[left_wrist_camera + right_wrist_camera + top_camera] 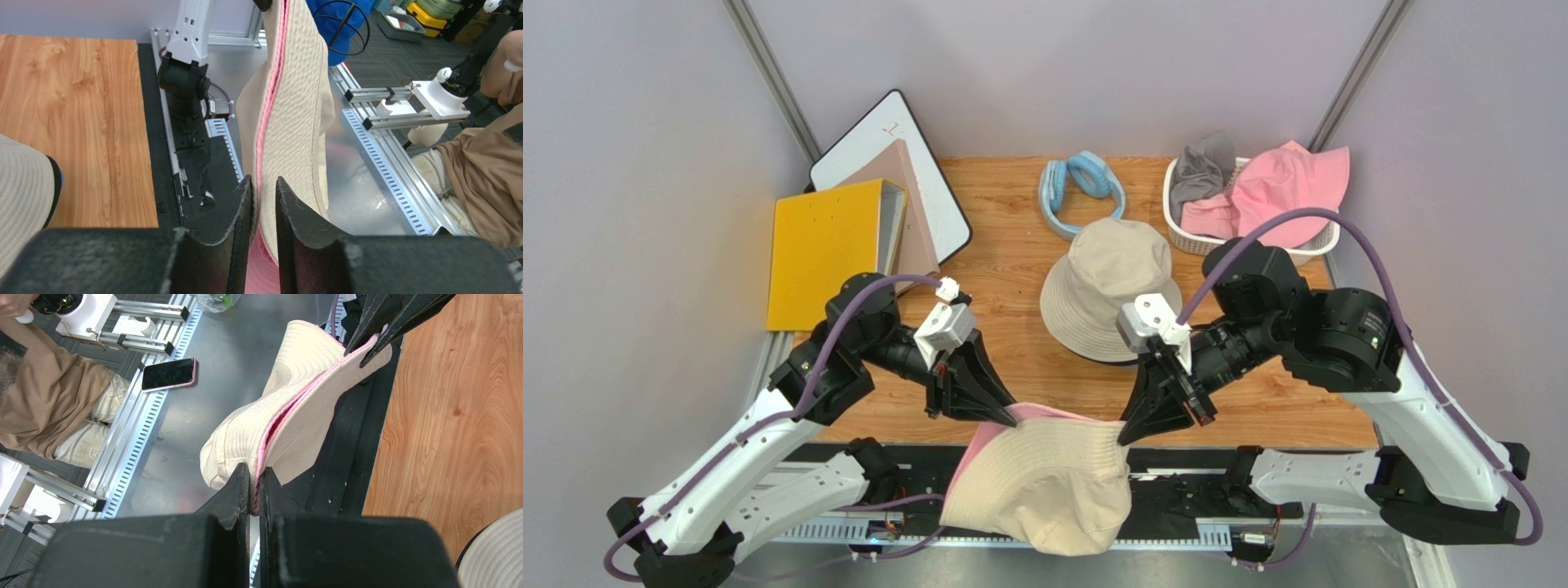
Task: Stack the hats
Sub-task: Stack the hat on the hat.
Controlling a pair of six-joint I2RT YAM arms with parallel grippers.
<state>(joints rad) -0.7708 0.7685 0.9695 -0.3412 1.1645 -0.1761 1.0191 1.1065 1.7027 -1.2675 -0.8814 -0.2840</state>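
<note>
Left pincer [1010, 417], right pincer [1127, 431] clamp beige hat [1057, 490], possibly hiding pink hat [978, 451].

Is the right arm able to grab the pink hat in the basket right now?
Probably not yet: the right end effector is shut on the cream hat. Otherwise the pink hat lies uncovered nearby.

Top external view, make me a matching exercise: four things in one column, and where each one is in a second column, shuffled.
Things:
1. cream hat with pink lining
2. beige hat
3. pink hat
4. yellow folder

Places:
A. in the white basket, back right
B. lying on the table, centre
C. at the back left
D. gripped by the left pincer and right pincer, over the near edge

Pairs: 1-D, 2-B, 3-A, 4-C
</note>
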